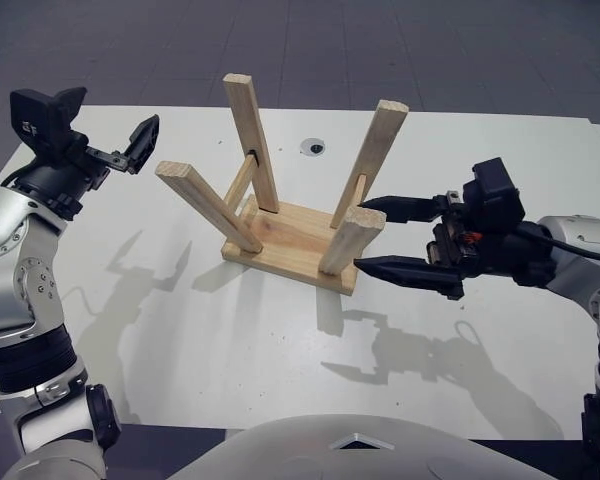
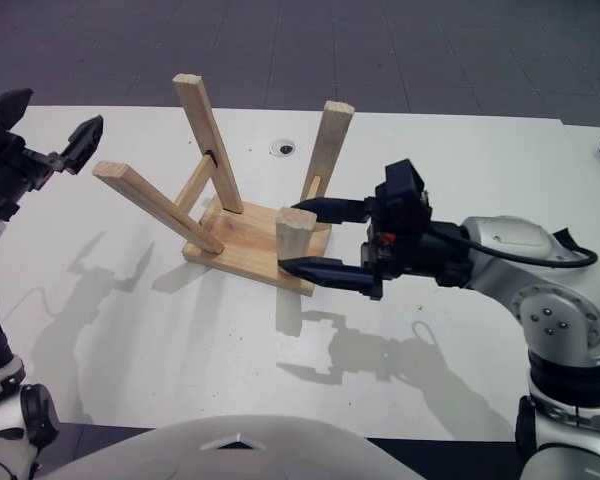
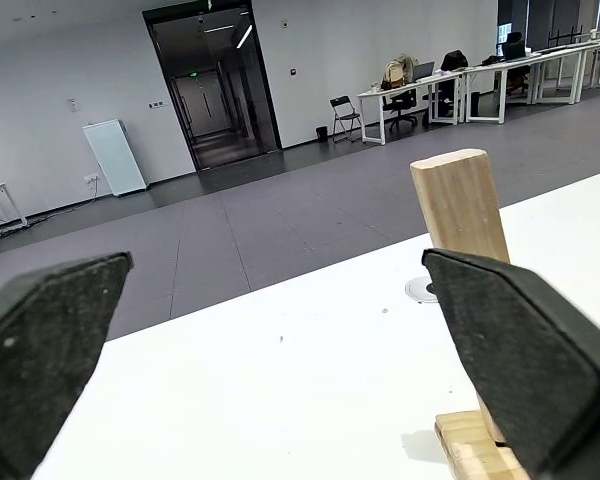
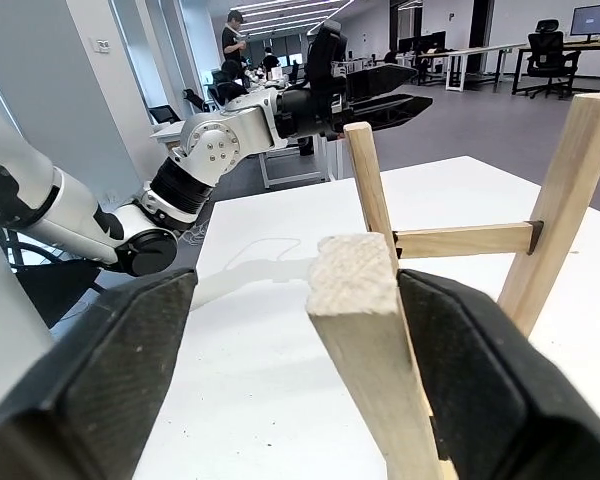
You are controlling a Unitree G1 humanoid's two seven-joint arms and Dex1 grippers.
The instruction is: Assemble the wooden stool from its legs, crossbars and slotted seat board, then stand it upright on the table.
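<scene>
Because the stool (image 1: pixel 290 225) sits upside down near the middle of the table (image 1: pixel 180 330), with its seat board (image 1: pixel 280 245) flat on the surface, the legs can be reached from the sides. It is pale, unfinished wood. Four square legs splay upward and outward, and a thin crossbar (image 4: pixel 460 240) joins two of them. It looks largely assembled but not yet stood upright.

The right gripper (image 1: pixel 359 235) comes in from the right with its dark fingers spread wide. One finger lies on each side of the near right leg (image 1: pixel 352 240), unclenched, probably lined up to seize that leg for seating or turning.

The left gripper (image 1: pixel 140 147) hangs raised at the far left, well apart from the near left leg (image 1: pixel 205 205). It is spread and grasps nothing, likely kept clear to leave room.
</scene>
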